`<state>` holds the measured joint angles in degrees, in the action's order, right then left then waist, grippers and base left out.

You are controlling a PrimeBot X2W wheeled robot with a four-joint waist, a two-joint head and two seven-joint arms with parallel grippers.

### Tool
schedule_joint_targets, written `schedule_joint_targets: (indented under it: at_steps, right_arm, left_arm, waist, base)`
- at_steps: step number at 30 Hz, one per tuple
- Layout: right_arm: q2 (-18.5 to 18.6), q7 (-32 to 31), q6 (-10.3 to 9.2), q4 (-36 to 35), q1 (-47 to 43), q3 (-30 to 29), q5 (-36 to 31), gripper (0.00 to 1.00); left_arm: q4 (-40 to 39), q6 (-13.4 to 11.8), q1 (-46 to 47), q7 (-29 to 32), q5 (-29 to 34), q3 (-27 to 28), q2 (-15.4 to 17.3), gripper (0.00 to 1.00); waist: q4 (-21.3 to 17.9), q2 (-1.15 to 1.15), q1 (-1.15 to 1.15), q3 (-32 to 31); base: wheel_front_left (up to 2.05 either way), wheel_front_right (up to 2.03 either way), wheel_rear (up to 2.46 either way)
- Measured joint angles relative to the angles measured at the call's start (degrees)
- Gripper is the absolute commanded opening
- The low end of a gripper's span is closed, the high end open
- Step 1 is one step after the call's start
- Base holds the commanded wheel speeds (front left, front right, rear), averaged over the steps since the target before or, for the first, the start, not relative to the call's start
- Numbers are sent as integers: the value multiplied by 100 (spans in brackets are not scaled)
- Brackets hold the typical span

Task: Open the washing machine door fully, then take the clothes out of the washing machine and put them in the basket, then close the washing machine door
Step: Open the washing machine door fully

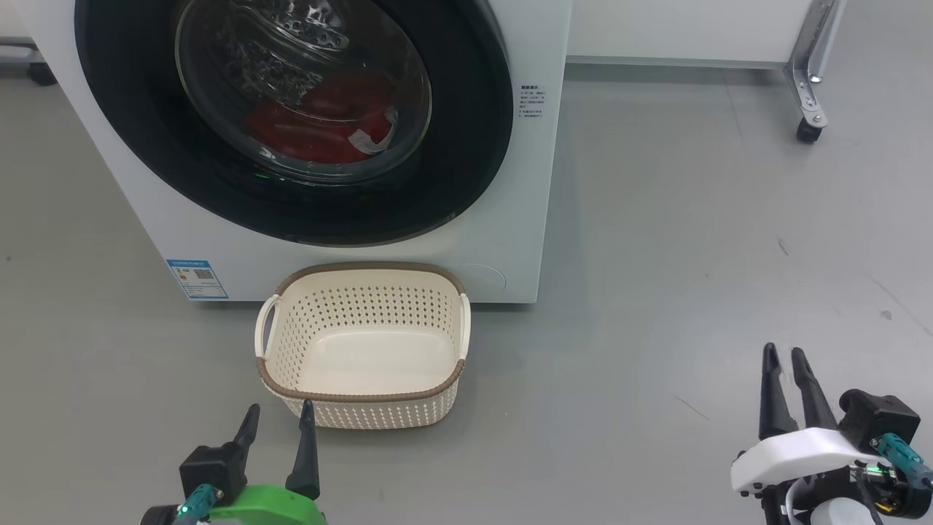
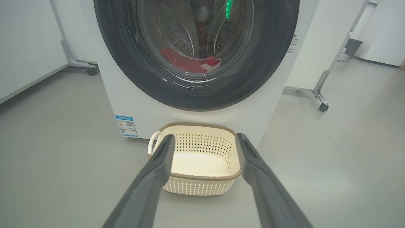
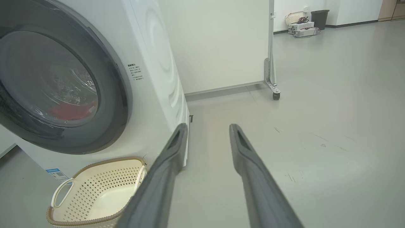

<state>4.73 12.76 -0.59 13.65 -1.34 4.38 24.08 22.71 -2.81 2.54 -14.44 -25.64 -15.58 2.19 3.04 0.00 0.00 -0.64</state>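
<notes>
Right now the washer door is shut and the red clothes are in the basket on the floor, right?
Not quite: the basket is empty. The head view shows the red clothes inside the washing machine, behind the shut door.

We see a white washing machine (image 1: pixel 528 219) whose door (image 1: pixel 474 146) carries a glossy black rim around clear glass. Behind it lie bright red clothes (image 1: pixel 313 124) flecked with white. A blue sticker (image 1: pixel 197 278) marks the machine's front. The cream basket (image 1: pixel 364 306), patterned with a diamond grid of holes, wears a brown woven-look rim. The floor (image 1: pixel 692 255) is plain grey. Our left gripper (image 1: pixel 280 406) has a green body, our right gripper (image 1: pixel 783 351) a white one, both with dark fingers (image 1: pixel 773 401).
</notes>
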Motion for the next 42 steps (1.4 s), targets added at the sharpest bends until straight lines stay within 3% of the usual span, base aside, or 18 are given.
schedule_joint_targets:
  at_steps: [6, 12, 24, 34, 42]
  right_arm:
    - [32, 3, 1, 27, 1, 22, -5, 0]
    - [-35, -11, 145, 32, 24, -80, 316, 0]
    - [-254, -494, 402, -99, 606, -808, 2418, 0]
    - [-242, -1215, 394, -215, 1497, -1499, 4241, 0]
    - [-189, -1875, 82, -339, 2434, -1591, 4713, 0]
  left_arm:
    - [3, 0, 3, 0, -7, -9, 0, 100]
    - [1, 0, 43, 0, -8, -125, 0, 100]
    - [-105, -44, 272, 0, -11, -242, 1, 100]
    - [-254, -53, 577, 0, -111, -433, 0, 100]
    - [-359, -104, 701, 0, -189, -502, -1, 100]
  waist:
    - [26, 0, 0, 6]
    - [84, 0, 0, 77]
    - [221, 0, 0, 484]
    - [469, 0, 0, 912]
    - [678, 0, 0, 1256]
  base:
    - [0, 0, 0]
    - [0, 0, 0]
    - [0, 0, 0]
    - [0, 0, 0]
    - [0, 0, 0]
